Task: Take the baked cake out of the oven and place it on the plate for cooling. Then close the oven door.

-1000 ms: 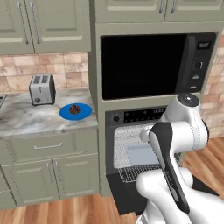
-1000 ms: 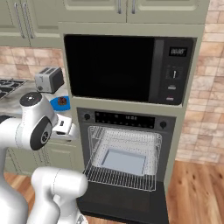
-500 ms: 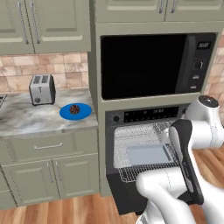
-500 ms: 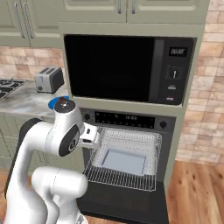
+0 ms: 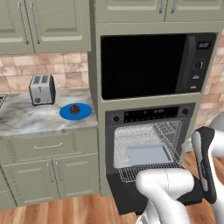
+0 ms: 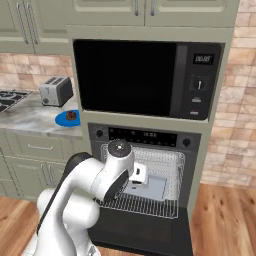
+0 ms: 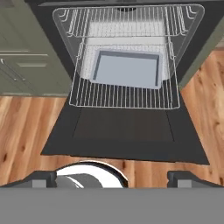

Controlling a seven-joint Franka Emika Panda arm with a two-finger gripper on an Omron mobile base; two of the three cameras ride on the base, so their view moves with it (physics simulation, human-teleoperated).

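Note:
The baked cake [image 5: 75, 108] [image 6: 73, 115], small, dark and lumpy, rests on the blue plate [image 5: 65, 113] [image 6: 60, 120] on the counter left of the oven. The oven [image 5: 151, 115] [image 6: 145, 136] stands open, its oven door [image 7: 122, 131] [image 6: 145, 234] dropped down flat. A wire rack [image 7: 127, 94] is pulled out over the door and carries a grey baking tray [image 7: 127, 69] [image 5: 148, 154]. My gripper [image 7: 116, 178] hangs above the door's outer edge, open and holding nothing, looking down into the oven. Two dark fingertips show at the lower left and lower right.
A silver toaster [image 5: 42, 89] [image 6: 56, 90] sits behind the plate on the marble counter [image 5: 26, 120]. The black microwave [image 5: 148, 65] [image 6: 140, 80] is built in above the oven. Cabinet doors [image 5: 52, 175] lie below the counter, and wooden floor [image 7: 26, 127] surrounds the door.
My arm has swung right, from the counter side to in front of the open oven. The gripper has stayed open. Cake, plate and door have not moved.

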